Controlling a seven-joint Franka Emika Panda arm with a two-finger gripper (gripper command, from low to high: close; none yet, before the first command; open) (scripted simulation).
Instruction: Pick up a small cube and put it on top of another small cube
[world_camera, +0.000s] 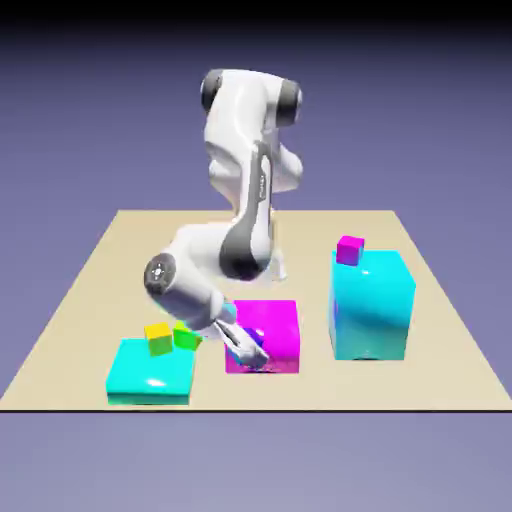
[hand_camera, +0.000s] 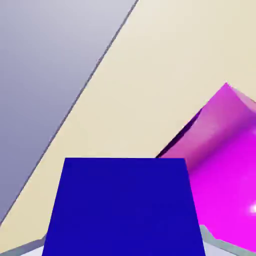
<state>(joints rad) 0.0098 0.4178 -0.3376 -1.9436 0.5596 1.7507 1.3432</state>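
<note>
A robot's hand (world_camera: 255, 358) grips an indigo cube (hand_camera: 124, 207), jaws closed on its sides, at the magenta block (world_camera: 275, 325), near center. The pickup appears made; stacking remains, with a magenta cube (world_camera: 350, 250) unburdened atop the tall cyan block (world_camera: 370, 310), farther right.

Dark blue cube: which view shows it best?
The hand view: the dark blue cube looms large between the fingertips. The exterior view shows only a small part, mostly hidden by the gripper.
</note>
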